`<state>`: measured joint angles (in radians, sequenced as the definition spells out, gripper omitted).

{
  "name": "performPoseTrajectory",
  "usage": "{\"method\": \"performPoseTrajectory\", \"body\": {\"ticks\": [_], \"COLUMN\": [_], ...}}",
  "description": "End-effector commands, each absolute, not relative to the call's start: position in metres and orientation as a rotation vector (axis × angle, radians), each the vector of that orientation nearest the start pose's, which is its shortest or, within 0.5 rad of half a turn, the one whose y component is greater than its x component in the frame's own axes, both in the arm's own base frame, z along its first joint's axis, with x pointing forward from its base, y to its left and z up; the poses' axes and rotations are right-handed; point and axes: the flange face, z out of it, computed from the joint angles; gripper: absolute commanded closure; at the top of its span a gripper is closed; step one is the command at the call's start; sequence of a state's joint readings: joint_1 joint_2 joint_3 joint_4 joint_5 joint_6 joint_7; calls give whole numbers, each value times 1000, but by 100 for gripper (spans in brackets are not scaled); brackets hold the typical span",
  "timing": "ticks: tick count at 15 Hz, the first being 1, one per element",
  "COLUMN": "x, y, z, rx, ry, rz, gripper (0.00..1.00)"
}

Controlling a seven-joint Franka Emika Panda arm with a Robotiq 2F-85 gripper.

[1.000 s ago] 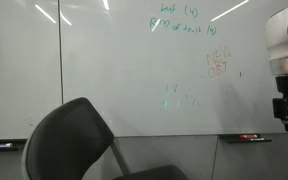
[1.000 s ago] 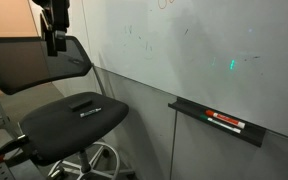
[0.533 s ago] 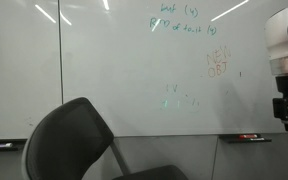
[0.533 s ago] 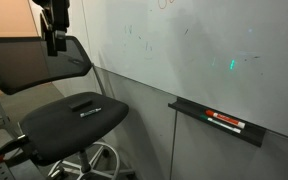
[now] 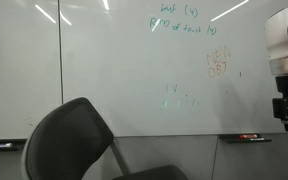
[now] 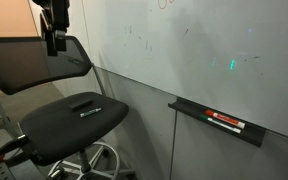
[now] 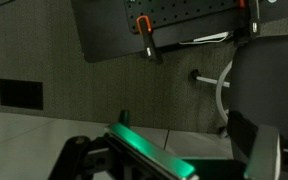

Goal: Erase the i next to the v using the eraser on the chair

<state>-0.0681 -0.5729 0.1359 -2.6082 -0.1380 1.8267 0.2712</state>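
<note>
The black chair (image 5: pixel 72 142) stands before the whiteboard; it also shows in an exterior view (image 6: pixel 44 65) and at the right edge of the wrist view (image 7: pixel 269 90). A dark flat eraser (image 6: pixel 84 103) lies on its seat. On the board, the tiny faint teal i (image 5: pixel 166 89) stands just left of the tiny v (image 5: pixel 173 89). My gripper (image 6: pixel 52 42) hangs fingers down in front of the chair's back, apart from the eraser, and also shows at the right edge (image 5: pixel 284 112). In the wrist view its jaws (image 7: pixel 169 160) look open and empty.
Big teal words (image 5: pixel 184 20) and orange scribbles (image 5: pixel 217 66) are higher on the board. A marker tray (image 6: pixel 219 122) with markers juts from the wall below the board. A black panel with orange clamps (image 7: pixel 154 25) is raised above the carpet.
</note>
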Motion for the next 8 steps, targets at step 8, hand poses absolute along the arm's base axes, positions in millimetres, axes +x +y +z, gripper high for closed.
{"method": "performPoseTrajectory", "body": {"ticks": [8], "x": [308], "y": [164], "z": [432], "rx": [-3474], "ry": [-433], "rz": [298], "gripper": [0]}}
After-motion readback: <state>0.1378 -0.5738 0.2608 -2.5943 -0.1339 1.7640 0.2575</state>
